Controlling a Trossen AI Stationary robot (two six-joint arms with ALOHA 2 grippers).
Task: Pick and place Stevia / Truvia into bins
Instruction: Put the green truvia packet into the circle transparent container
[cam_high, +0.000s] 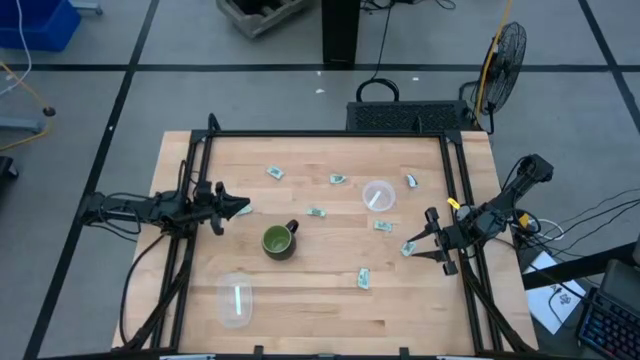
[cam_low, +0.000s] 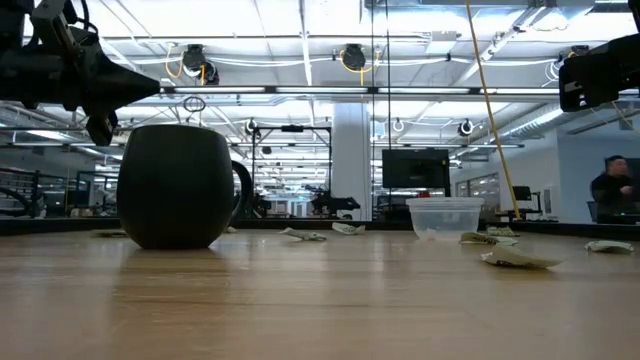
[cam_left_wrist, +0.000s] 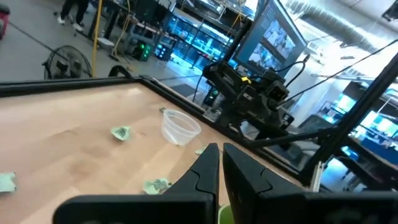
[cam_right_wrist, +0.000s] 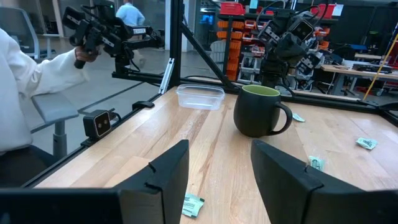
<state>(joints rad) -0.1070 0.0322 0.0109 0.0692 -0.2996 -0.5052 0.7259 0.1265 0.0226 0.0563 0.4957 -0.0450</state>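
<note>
Several pale green sachets of Stevia / Truvia (cam_high: 338, 179) lie flat and scattered over the wooden table (cam_high: 320, 310). One clear bin (cam_high: 378, 195) stands toward the far right. A second clear bin (cam_high: 236, 298) sits near the front left. My left gripper (cam_high: 243, 208) hovers shut and level at the table's left side, left of a dark green mug (cam_high: 279, 241), with nothing between its fingers (cam_left_wrist: 208, 171). My right gripper (cam_right_wrist: 217, 180) hovers open at the right side, pointing level across the table, and a sachet (cam_right_wrist: 193, 204) lies below it.
The dark green mug (cam_low: 180, 185) stands in the middle, between the arms. A black frame (cam_high: 325, 135) runs along the table's far, left and right edges. Beyond the left side, in the right wrist view, a person in a white sleeve (cam_right_wrist: 25, 81) holds a handheld device.
</note>
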